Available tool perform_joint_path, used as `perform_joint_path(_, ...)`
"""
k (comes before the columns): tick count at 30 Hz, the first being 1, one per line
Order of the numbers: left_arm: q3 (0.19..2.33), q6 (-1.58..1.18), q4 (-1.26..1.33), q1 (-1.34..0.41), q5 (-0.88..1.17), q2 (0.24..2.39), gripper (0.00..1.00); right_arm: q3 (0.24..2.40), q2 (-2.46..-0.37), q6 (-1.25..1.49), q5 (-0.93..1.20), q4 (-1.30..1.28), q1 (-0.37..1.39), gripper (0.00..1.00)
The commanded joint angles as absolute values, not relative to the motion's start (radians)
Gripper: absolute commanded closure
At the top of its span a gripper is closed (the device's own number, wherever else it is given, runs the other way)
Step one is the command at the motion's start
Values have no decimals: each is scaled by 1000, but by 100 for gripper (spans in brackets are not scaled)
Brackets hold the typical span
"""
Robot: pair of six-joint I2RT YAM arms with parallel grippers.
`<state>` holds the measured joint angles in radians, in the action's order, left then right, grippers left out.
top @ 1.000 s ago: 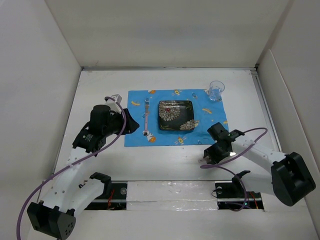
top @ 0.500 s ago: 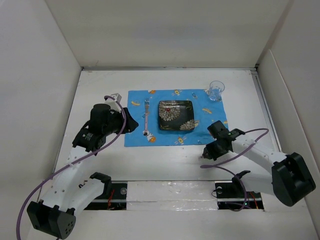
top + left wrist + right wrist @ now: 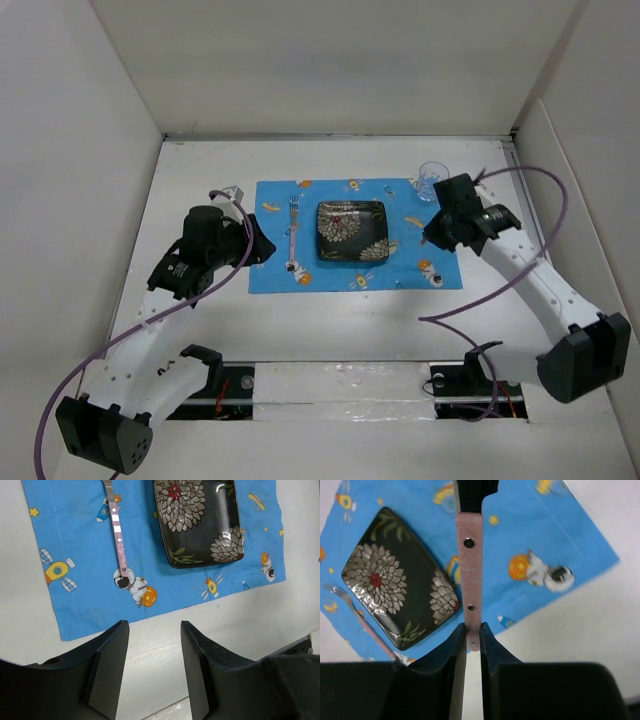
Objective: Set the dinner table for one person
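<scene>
While pinching pink-handled utensil [image 3: 469, 570] in narrow right gripper [image 3: 471, 632], hovered over placemat [image 3: 560, 532] right of plate [image 3: 395, 585]. Held left gripper [image 3: 152, 635] wide, empty, over dinner table [image 3: 250, 615] near fork [image 3: 119, 535].

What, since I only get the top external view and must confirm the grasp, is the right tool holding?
Observer: The right tool is shut on a flat pink-handled utensil, its far end dark.
Operator: Part of the same set?
Observer: Its handle shows small dots like the fork; which utensil, I cannot tell.
Operator: And the left tool?
Observer: The left tool is open and empty, above the table at the near edge of the placemat.
</scene>
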<state>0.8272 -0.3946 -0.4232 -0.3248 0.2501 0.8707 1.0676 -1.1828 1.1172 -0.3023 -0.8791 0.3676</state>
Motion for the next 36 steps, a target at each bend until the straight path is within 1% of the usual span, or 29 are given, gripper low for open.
perform_joint_path(1,868,-376,-393,-305,242,876,58,1189,-1300,663,-240,-836,388,100)
perform_joint_path(3,876,-379,-391,-296,245,877,59,1233,-1373,521,-180,-848,425,100)
perform_joint_path(6,888,-400,-397,-287,230,879,59,1256,-1439,393,-43,-870,446,100)
perform_joint_path(8,896,-414,-399,-287,216,879,61,1262,-1469,359,32,-891,446,100)
perform_joint_path(14,922,-459,-388,-287,186,902,61,1253,-1594,259,139,-853,401,100)
perform_joint_path(22,933,-491,-360,-287,175,917,62,1308,-1770,213,147,-825,301,100)
perform_joint_path(28,913,-511,-344,-287,169,908,62,1373,-1839,196,127,-844,270,100)
perform_joint_path(36,917,-500,-356,-287,138,920,62,1400,-1899,210,95,-850,261,100)
